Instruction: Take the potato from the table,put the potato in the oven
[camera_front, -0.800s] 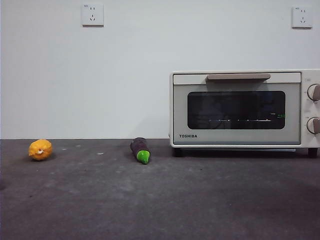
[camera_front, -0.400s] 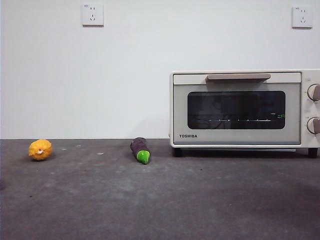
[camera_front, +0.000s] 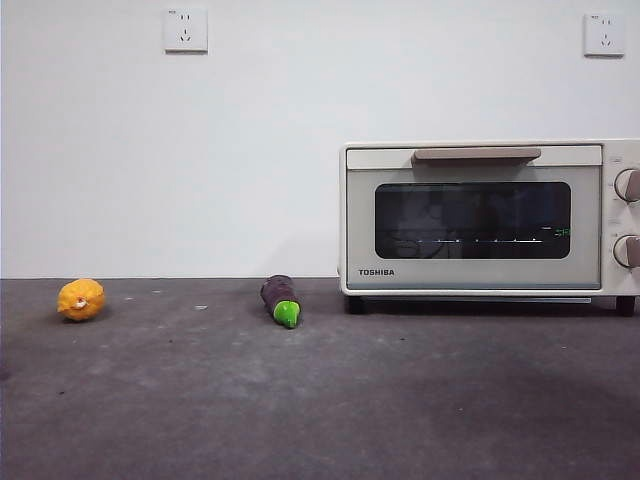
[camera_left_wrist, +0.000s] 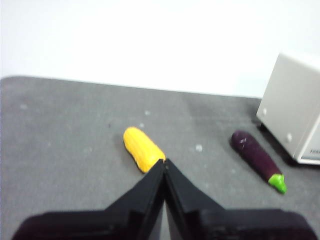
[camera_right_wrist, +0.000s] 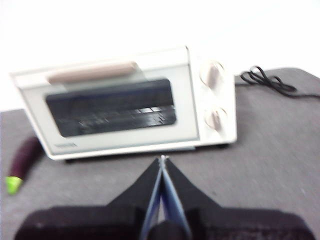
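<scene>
The potato lies on the table. The cream TOSHIBA oven (camera_front: 480, 215) stands at the right of the dark grey table (camera_front: 400, 400) with its glass door closed. In the right wrist view, my right gripper (camera_right_wrist: 162, 159) is shut and empty, hovering in front of the oven (camera_right_wrist: 125, 105), short of its door. In the left wrist view, my left gripper (camera_left_wrist: 164, 162) is shut and empty, its tips just short of the yellow-orange potato (camera_left_wrist: 142, 148). A corner of the oven (camera_left_wrist: 295, 120) shows beyond. Neither arm appears in the front view.
The small yellow-orange lumpy potato (camera_front: 81, 298) lies at the far left of the table. A dark purple eggplant (camera_front: 282, 298) with a green tip lies just left of the oven, also seen as the eggplant (camera_left_wrist: 256, 159) and eggplant (camera_right_wrist: 24, 159). A black cable (camera_right_wrist: 270, 82) trails behind the oven's knob side.
</scene>
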